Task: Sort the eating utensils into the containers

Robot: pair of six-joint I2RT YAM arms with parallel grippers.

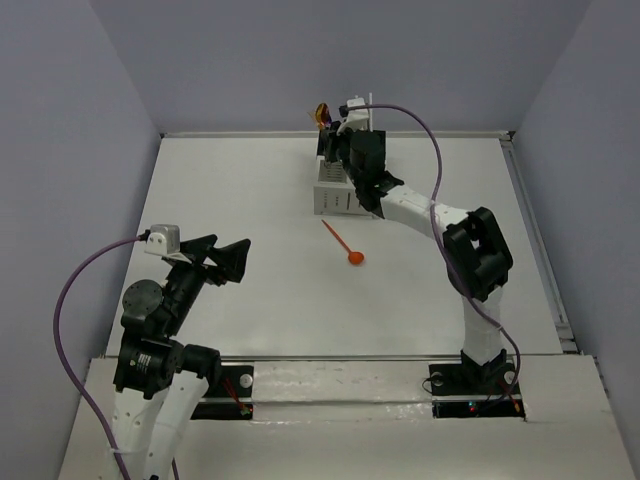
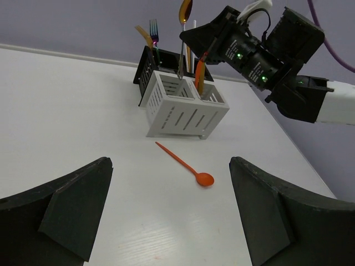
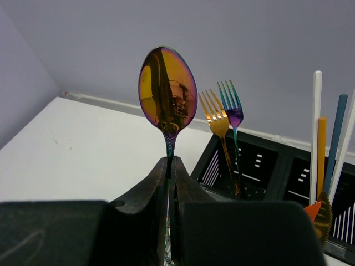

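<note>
the right arm reached far forward across the white table (image 1: 230, 190), elbow raised, wrist over the four-compartment caddy of white slotted and black perforated boxes (image 2: 183, 113) at the far centre. the right gripper (image 3: 171, 169) was clamped on the stem of an iridescent gold spoon (image 3: 167, 88), held upright with its bowl on top and its lower end at the mouth of the left white box. a gold fork (image 3: 215, 113) and an iridescent fork (image 3: 231, 105) stood in a black box behind. the left arm sat folded at the near left, the left gripper (image 2: 169, 188) spread wide, holding nothing, above the table. a plastic orange spoon (image 2: 183, 164) lay flat just near of the caddy.
</note>
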